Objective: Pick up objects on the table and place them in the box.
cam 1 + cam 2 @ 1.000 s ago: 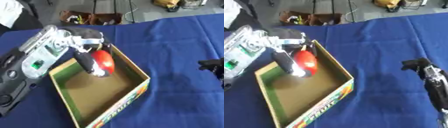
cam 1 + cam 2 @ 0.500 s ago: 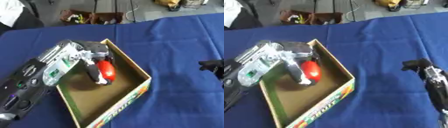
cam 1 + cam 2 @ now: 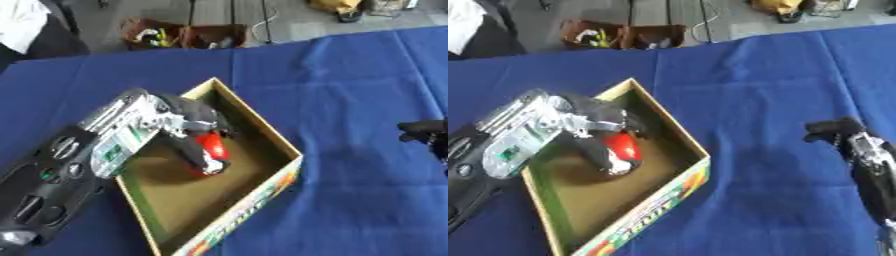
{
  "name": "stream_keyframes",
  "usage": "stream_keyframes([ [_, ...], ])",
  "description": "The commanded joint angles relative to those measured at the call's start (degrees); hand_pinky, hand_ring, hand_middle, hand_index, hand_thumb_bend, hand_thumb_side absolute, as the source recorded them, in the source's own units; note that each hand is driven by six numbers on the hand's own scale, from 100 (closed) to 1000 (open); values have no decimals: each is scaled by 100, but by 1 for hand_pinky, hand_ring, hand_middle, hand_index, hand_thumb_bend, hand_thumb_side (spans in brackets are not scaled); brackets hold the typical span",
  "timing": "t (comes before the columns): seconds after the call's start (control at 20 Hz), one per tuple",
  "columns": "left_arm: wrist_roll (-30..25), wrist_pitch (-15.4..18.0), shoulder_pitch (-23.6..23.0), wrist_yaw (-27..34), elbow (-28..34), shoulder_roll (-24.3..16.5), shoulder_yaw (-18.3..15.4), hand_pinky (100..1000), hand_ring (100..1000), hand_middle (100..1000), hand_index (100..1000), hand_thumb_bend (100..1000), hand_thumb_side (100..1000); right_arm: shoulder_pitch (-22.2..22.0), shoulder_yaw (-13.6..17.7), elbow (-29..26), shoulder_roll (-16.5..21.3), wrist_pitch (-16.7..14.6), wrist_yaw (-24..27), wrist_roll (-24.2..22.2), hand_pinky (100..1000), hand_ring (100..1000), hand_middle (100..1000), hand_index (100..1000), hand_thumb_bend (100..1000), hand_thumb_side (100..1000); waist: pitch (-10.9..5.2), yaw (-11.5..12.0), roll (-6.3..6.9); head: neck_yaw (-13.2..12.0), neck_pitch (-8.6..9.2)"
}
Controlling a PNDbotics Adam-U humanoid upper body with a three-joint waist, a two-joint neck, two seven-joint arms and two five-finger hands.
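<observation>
The left hand (image 3: 194, 131) covers much of the red object (image 3: 211, 146), leaving its kind unclear.

Gone lower into the box (image 3: 278, 145) since a second ago: the left hand (image 3: 197, 131), fingers curled round the red thing (image 3: 213, 146). Red thing now down near the brown floor, no longer up by the far wall. Arm lowered over the near left rim.

We see our left arm (image 3: 61, 170) black with a silver wrist (green label), black-fingered left hand (image 3: 197, 131); right hand (image 3: 837, 131) black.
</observation>
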State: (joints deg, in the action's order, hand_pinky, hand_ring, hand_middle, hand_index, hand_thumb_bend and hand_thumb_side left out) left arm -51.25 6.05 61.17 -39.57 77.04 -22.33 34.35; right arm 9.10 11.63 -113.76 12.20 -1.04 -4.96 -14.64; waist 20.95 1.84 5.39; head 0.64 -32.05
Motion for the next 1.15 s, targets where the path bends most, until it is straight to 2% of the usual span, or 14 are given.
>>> stream_keyframes([
  [0.05,-69,34,53,193,208,-77,-67,814,898,922,1000,346,884,35,14,-84,53,-5,-17,-7,911,836,561,700,100,1000,-97,3,-32,-9,45],
  [0.2,-71,-38,17,466,453,-110,-213,841,905,930,1000,371,946,32,19,-84,47,2,-24,-7,911,836,561,700,100,1000,-96,11,-31,4,44],
  [0.35,-71,-241,-16,976,892,-163,-525,830,867,895,1000,269,970,25,29,-84,40,10,-35,-1,912,836,561,700,100,1000,-96,28,-35,25,36],
  [0.6,-33,-995,-16,1668,1812,-374,-1348,801,812,849,992,136,936,19,46,-84,28,9,-43,16,911,835,561,700,100,1000,-97,60,-59,75,-10],
  [0.75,235,-1352,-49,1914,2335,-449,-1781,798,792,837,986,100,920,23,61,-84,27,-11,-33,40,911,835,561,700,100,1000,-96,82,-89,151,-91],
  [0.85,412,-1526,-87,2033,2608,-478,-1958,798,792,837,986,100,920,26,64,-84,29,-24,-22,50,911,835,561,700,100,1000,-94,93,-103,186,-121],
  [1.0,1157,-1736,-264,2110,3246,-574,-2424,767,741,794,961,100,869,41,81,-84,18,-46,4,75,910,833,560,699,100,1000,-88,142,-155,201,-169],
  [1.15,2207,-1987,-628,2387,3684,-569,-2808,759,702,754,950,100,892,52,109,-84,5,-64,25,114,909,833,561,700,100,1000,-85,189,-204,172,-177],
])
